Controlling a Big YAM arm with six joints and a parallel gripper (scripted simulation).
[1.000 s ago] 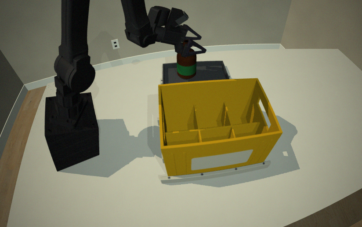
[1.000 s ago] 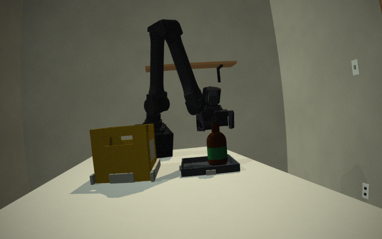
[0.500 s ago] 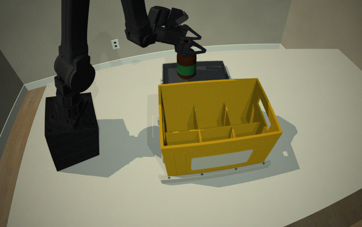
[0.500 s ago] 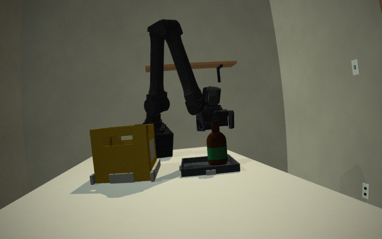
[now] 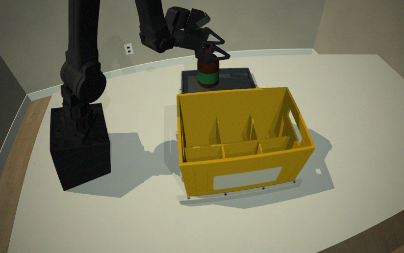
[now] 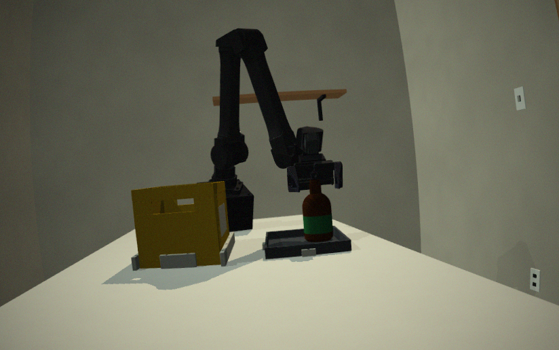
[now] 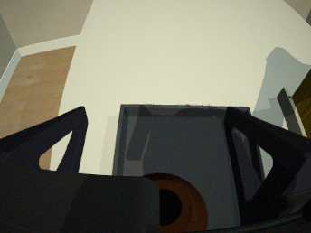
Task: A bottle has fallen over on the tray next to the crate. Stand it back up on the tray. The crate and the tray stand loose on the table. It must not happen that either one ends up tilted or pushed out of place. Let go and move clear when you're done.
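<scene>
Brown with a green label, the bottle (image 5: 208,72) (image 6: 317,218) (image 7: 194,205) stands upright on the dark tray (image 5: 238,78) (image 6: 307,247) (image 7: 181,110), beside the yellow crate (image 5: 238,114) (image 6: 181,235) (image 7: 304,101). The gripper's fingers (image 5: 218,50) (image 6: 315,181) are wide apart, presumably for release; withdrawal probably remains. The wrist view cuts off the bottle and most of the crate; finger-to-neck clearance is unclear.

Pale table (image 5: 142,220) (image 6: 264,317) (image 7: 181,54): yellow crate (image 5: 238,158) (image 6: 181,235), dark tray (image 5: 238,79) (image 6: 284,251) (image 7: 194,140) beside it.
</scene>
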